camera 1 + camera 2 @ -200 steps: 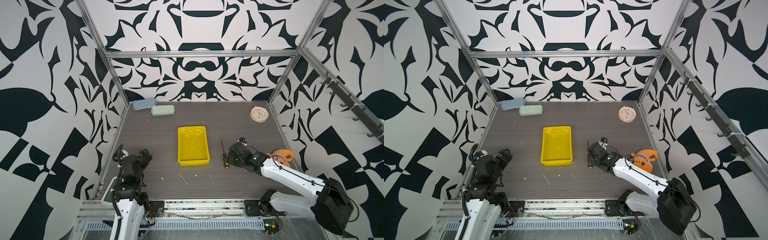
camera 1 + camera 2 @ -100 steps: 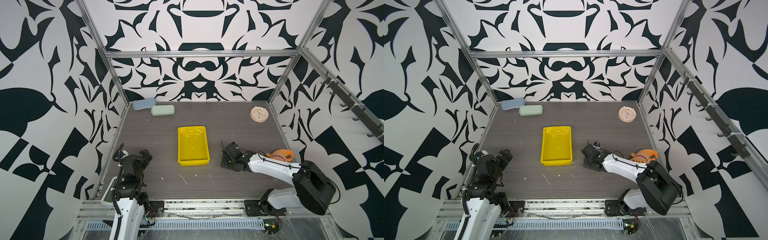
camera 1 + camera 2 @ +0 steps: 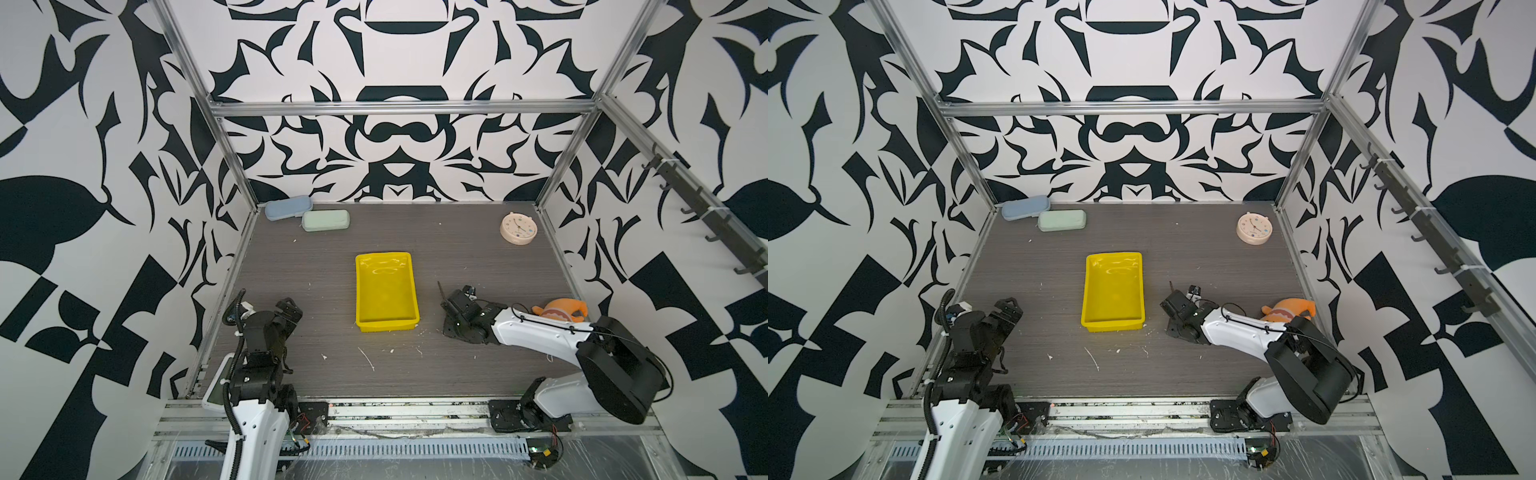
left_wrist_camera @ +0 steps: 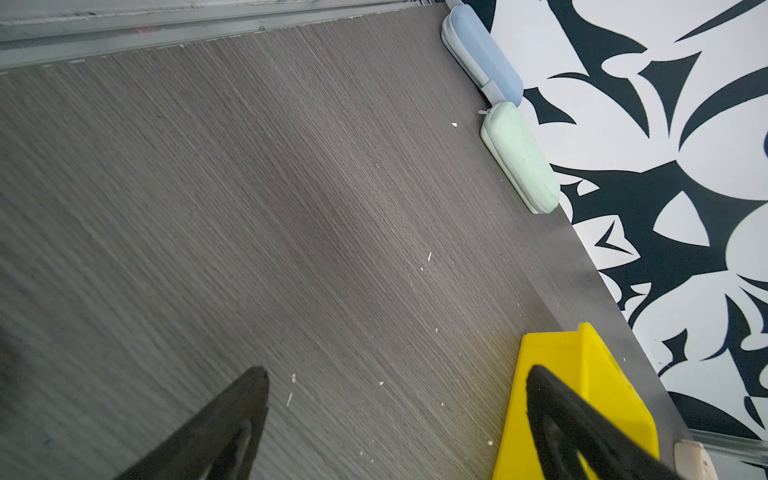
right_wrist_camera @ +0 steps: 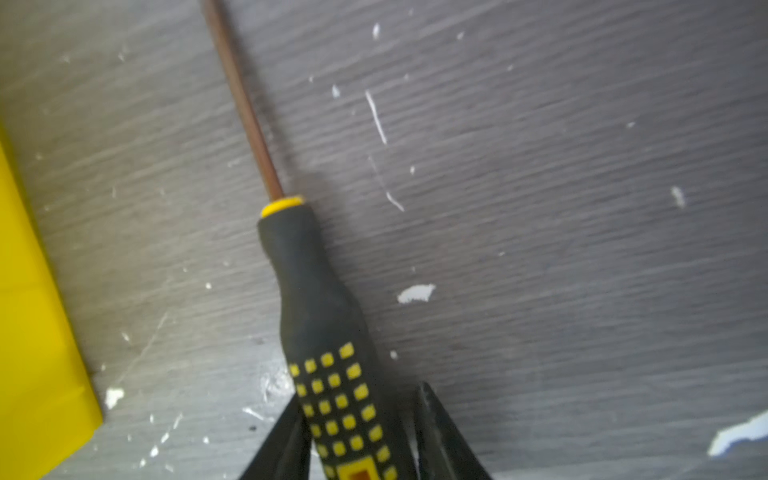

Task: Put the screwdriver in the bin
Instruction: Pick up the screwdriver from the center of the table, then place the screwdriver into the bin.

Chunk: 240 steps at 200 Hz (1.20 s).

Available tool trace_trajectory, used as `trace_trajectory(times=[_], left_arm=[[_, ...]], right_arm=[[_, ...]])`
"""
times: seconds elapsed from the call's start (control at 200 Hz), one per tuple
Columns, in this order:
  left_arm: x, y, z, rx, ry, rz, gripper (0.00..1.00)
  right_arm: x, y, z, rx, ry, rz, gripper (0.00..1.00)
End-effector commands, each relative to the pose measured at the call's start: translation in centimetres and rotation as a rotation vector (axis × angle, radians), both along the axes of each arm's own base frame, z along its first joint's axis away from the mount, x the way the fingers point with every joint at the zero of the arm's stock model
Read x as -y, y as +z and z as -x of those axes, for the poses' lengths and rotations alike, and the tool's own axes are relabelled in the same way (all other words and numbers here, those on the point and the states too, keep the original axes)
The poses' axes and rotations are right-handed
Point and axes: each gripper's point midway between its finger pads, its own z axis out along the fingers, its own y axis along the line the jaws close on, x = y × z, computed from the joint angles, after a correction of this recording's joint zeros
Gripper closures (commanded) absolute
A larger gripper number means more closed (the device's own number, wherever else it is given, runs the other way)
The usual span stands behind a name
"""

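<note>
We see screwdriver (image 5: 320,332) flat on surface (image 5: 540,249), near bin (image 3: 386,326); right pincer (image 5: 360,392) straddles dotted handle, not clamped, gap on one side; left pincer (image 4: 399,370) spread wide, empty. We judge it light, stiff; rubbery handle best hold, thin shaft slippery.

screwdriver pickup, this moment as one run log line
right gripper: astride screwdriver handle, grip unclear | screwdriver: lying beside bin | bin: empty | left gripper: open
</note>
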Motion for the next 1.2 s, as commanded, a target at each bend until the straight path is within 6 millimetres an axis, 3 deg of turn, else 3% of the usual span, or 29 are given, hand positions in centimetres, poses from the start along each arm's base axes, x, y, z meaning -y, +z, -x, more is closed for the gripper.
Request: trace_trajectory(times=[0.0,0.13,0.26,0.45,0.535,0.665,0.845,0.925,1.14,1.195], left_arm=[[-0.4,-1.0,0.2,-0.028,0.029,0.001,0.01],[-0.3,-1.2,0.2,-0.052,0.023,0.003,0.01],[-0.5,-1.4,0.4,-0.072,0.038,0.003,0.01],[-0.7,-1.3,0.6,-0.066,0.048,0.000,0.01],[-0.7,-1.3,0.6,-0.055,0.050,-0.001,0.01],[-0.7,-1.4,0.6,-0.058,0.050,-0.002,0.01],[-0.8,-1.6,0.8,-0.074,0.059,-0.001,0.01],[-0.8,-1.5,0.7,-0.067,0.054,-0.002,0.01],[-0.6,-1.3,0.5,-0.055,0.040,-0.003,0.01],[-0.5,-1.3,0.5,-0.053,0.037,-0.002,0.01]], right_arm=[[-0.9,0.9,-1.0,0.049,-0.014,-0.004,0.62],[-1.2,1.5,-1.7,0.099,-0.018,0.015,0.79],[-0.9,2.9,-2.3,0.122,-0.060,0.022,0.87],[-0.6,7.4,-3.6,0.235,-0.081,0.011,0.94],[-1.5,9.7,-3.7,0.287,-0.093,-0.038,0.95],[-5.0,12.3,-4.0,0.354,-0.045,-0.124,0.96],[-11.3,13.9,-5.3,0.357,0.051,-0.152,0.97],[-14.8,13.5,-6.1,0.349,0.096,-0.188,0.97],[-22.8,9.4,-7.2,0.187,0.168,-0.311,0.97],[-24.1,8.6,-7.3,0.154,0.175,-0.337,0.97]])
